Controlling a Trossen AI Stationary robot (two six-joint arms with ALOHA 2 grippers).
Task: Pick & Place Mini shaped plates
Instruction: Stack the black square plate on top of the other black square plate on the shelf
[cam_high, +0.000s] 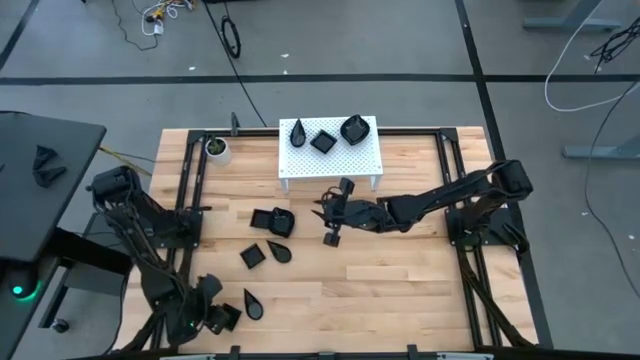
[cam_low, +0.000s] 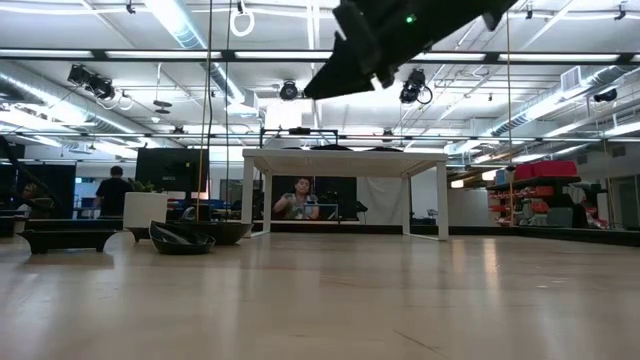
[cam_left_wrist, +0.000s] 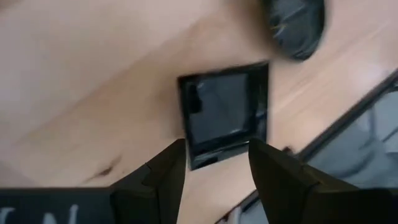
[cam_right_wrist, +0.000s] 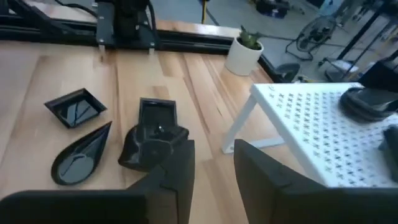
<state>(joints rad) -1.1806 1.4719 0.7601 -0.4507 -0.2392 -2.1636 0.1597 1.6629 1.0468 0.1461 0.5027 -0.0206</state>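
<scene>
While the right claw (cam_high: 331, 226) hangs above the middle of the bench (cam_high: 400, 280) with its fingers (cam_right_wrist: 176, 171) parted and nothing between them, its arm stretches long and nearly flat from the right edge toward the centre. Just beyond it to the left lie a rounded-shell plate (cam_right_wrist: 151, 146) touching a square plate (cam_right_wrist: 155, 114), then a teardrop plate (cam_right_wrist: 78, 155) and another square plate (cam_right_wrist: 77, 107). Farther back, the white perforated stand (cam_high: 330, 150) carries three more plates (cam_high: 323, 133).

The left claw (cam_high: 222, 317) sits folded low at the near-left corner, fingers (cam_left_wrist: 163, 176) apart, over a square plate (cam_left_wrist: 225, 112), with a teardrop plate (cam_high: 252, 303) beside it. No readable writing shows.
</scene>
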